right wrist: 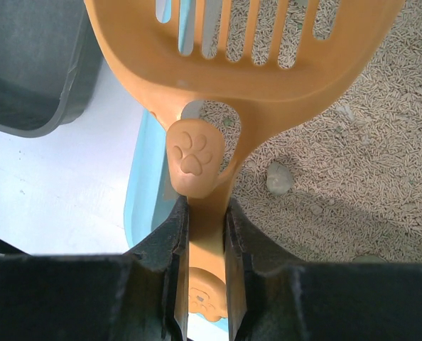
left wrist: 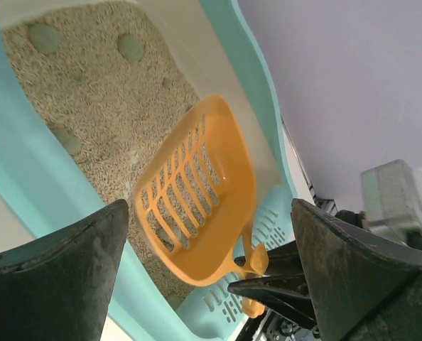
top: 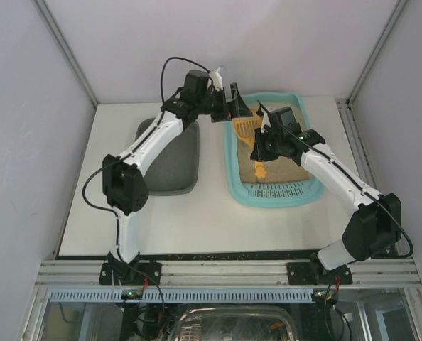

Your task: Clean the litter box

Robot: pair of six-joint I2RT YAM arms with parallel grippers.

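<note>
**Top external view.** The litter box (top: 230, 167) sits on the right half of the counter (top: 197, 227), its perforated strip toward me, with a dark grey tub (top: 172, 160) just beside it on the left. The right fingers (top: 259, 147) grip an orange scoop (top: 245, 128) over the litter. The left fingers (top: 234, 101) hover spread above the box's far left corner, holding nothing.

**Left wrist view.** Between the wide-apart left fingers (left wrist: 69, 263) I see the slotted scoop (left wrist: 197, 192) raised above beige litter (left wrist: 97, 114), which carries a few greyish clumps (left wrist: 131, 47). The scoop's blade looks empty. I judge the scoop to be thin, stiff and light.

**Right wrist view.** The right fingers (right wrist: 161, 241) are clamped on the flat sides of the scoop's handle, just below its paw-print knob (right wrist: 192, 156). I judge this a sound place to hold it. The pinch is narrow, though, so the blade may twist when pushed through the grains. A clump (right wrist: 278, 177) lies under the blade's right side. The teal rim (right wrist: 143, 192) shows to the left. The box is probably rigid plastic made heavy by its fill. If I must steady it, I would take the wide rim, whose smooth plastic may be slippery.
</note>
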